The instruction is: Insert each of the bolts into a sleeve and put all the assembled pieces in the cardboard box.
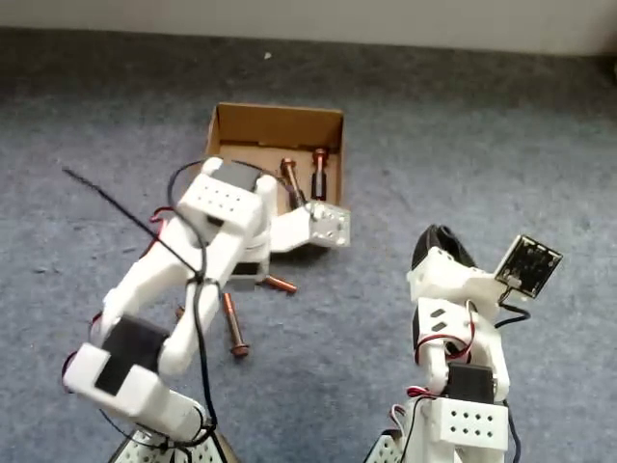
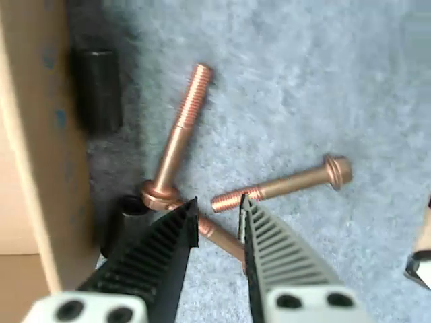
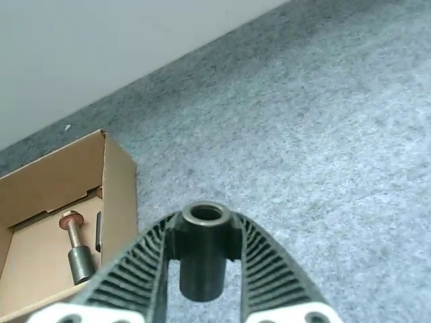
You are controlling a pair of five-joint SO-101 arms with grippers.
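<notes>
Black sleeve (image 3: 202, 266) standing upright, being pinched between fingers of right gripper (image 3: 202, 227) above grey carpet (image 3: 323, 134).

Left gripper (image 2: 217, 202) hovering low, fingers slightly spread over copper bolt (image 2: 225, 241) lying on carpet.

Second bolt (image 2: 178, 134) and third bolt (image 2: 289, 182) lying just beyond.

Two loose sleeves (image 2: 97, 91) lying beside cardboard box (image 2: 27, 134).

Two assembled pieces (image 1: 289, 181) lying inside box.

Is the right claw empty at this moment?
No, the right claw is clamped on a black sleeve, held upright with its open bore facing the wrist camera.
</notes>
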